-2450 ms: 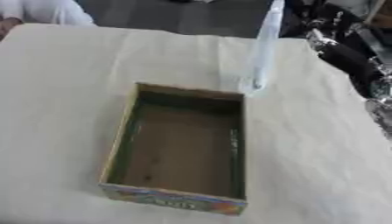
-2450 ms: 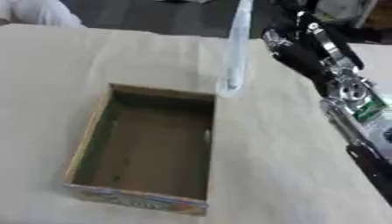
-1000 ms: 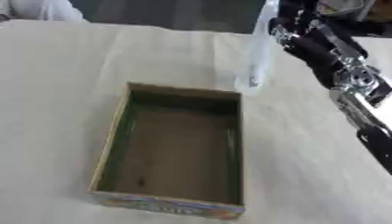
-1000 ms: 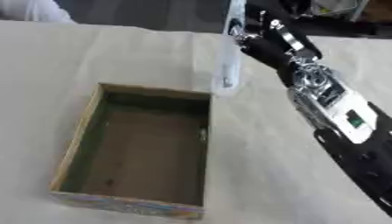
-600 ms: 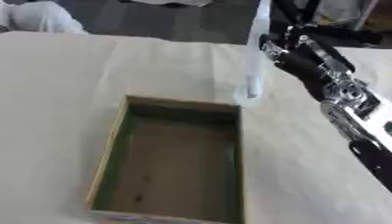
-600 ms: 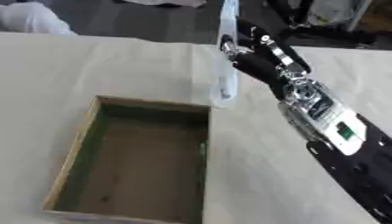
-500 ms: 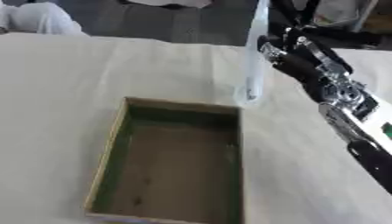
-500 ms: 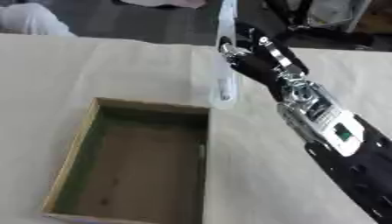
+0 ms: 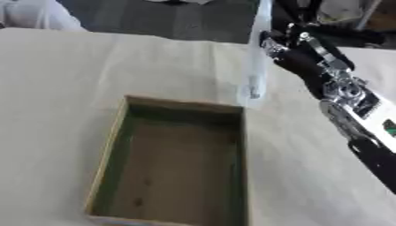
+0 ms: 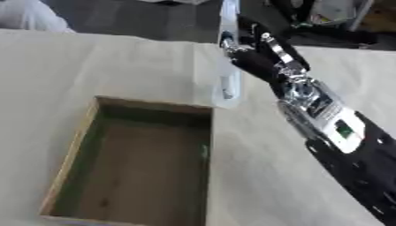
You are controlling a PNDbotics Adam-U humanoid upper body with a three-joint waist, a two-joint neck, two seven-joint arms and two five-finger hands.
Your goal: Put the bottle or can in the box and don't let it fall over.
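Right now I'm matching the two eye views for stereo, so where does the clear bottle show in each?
Left eye view: the clear bottle stands right of centre, beyond the box's far right corner.
Right eye view: it sits nearer the middle.
Shared landmark: the open box; the right hand is at the bottle in both.

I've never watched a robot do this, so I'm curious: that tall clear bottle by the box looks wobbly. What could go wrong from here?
The clear bottle is tall and thin, standing on soft cloth, so a sideways nudge from the right hand beside it could tip it.

It stands just behind the far right corner of the box; lifted too low, its base might catch the wall.

The fingers have not closed round it yet, so a slip is possible.
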